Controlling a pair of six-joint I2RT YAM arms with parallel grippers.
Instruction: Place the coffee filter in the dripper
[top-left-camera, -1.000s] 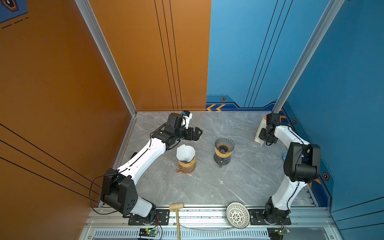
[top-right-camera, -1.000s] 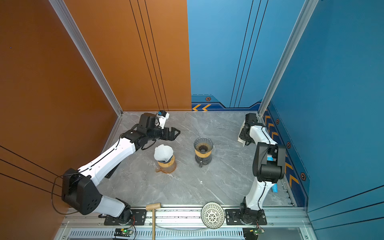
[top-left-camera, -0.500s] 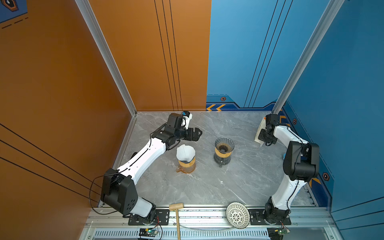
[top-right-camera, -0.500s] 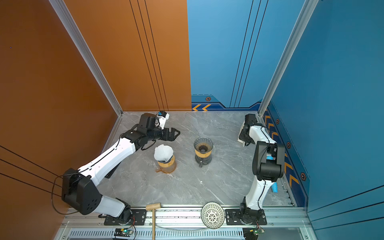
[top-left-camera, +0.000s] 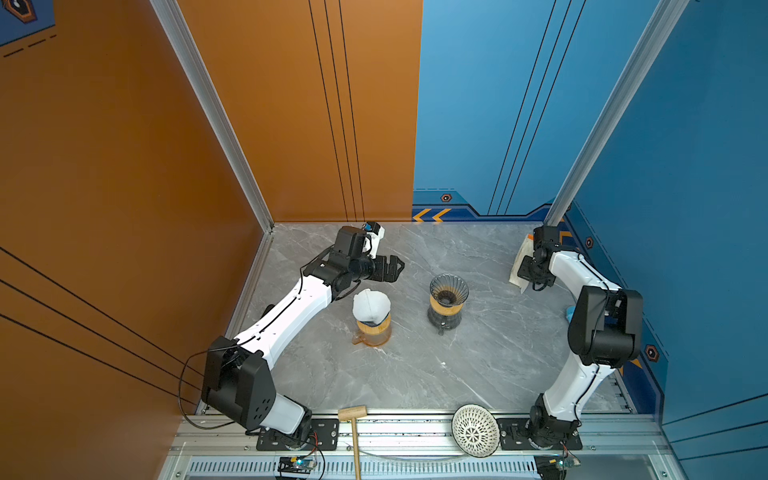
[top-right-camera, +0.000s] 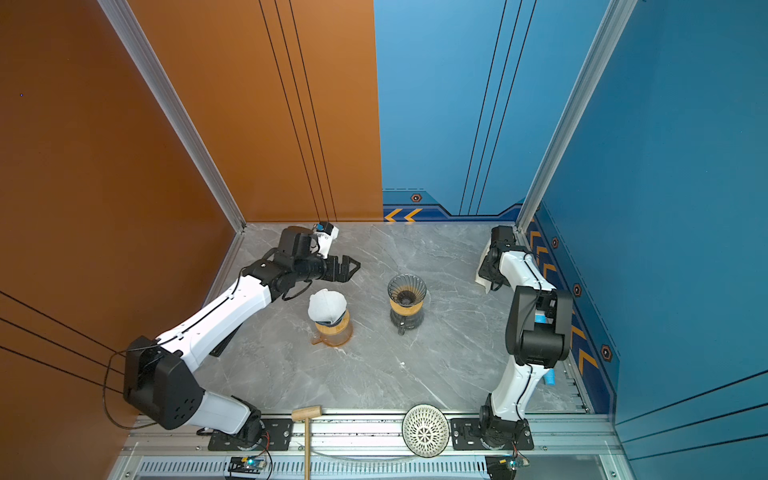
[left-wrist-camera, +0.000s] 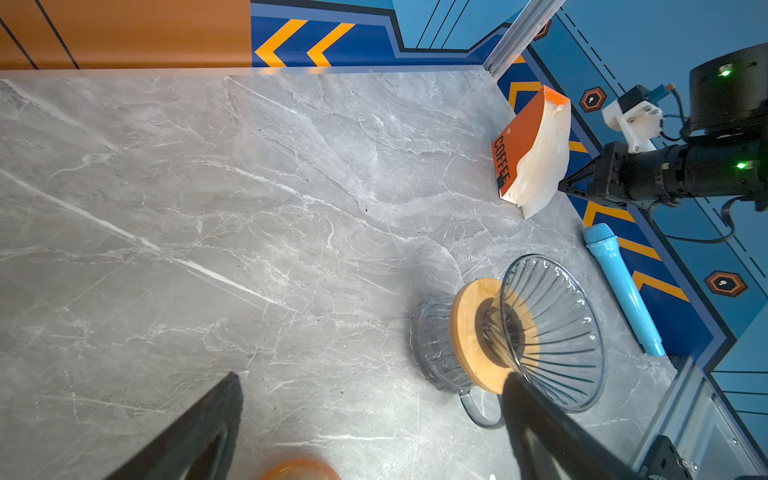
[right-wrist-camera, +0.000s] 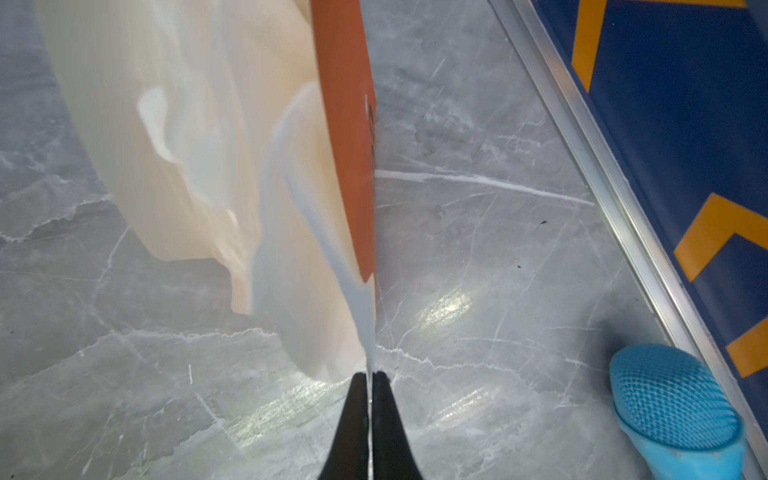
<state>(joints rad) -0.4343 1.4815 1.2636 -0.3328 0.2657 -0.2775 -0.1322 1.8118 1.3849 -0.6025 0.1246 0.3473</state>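
Note:
An empty glass dripper (top-left-camera: 449, 286) (top-right-camera: 407, 286) (left-wrist-camera: 552, 332) with a wooden collar sits on a dark glass server at the middle of the table. An orange pack of coffee filters (top-left-camera: 518, 277) (top-right-camera: 483, 282) (left-wrist-camera: 536, 153) (right-wrist-camera: 187, 145) leans at the back right. My right gripper (top-left-camera: 524, 272) (top-right-camera: 483, 274) (right-wrist-camera: 369, 374) (left-wrist-camera: 561, 185) is shut on the thin white edge of a coffee filter (right-wrist-camera: 324, 291) sticking out of that pack. My left gripper (top-left-camera: 392, 269) (top-right-camera: 351, 268) (left-wrist-camera: 370, 378) hangs open and empty behind the two servers.
A second dripper holding a white filter (top-left-camera: 371, 305) (top-right-camera: 327, 305) stands on an amber server (top-left-camera: 374, 332) left of the empty one. A blue microphone (left-wrist-camera: 623, 286) (right-wrist-camera: 673, 399) lies along the right wall. A wooden mallet (top-left-camera: 353, 415) and a white lattice bowl (top-left-camera: 475, 430) rest at the front rail.
The right gripper's jaws have closed fully at the filter pack, and that arm has shifted only slightly. The left arm has stayed put.

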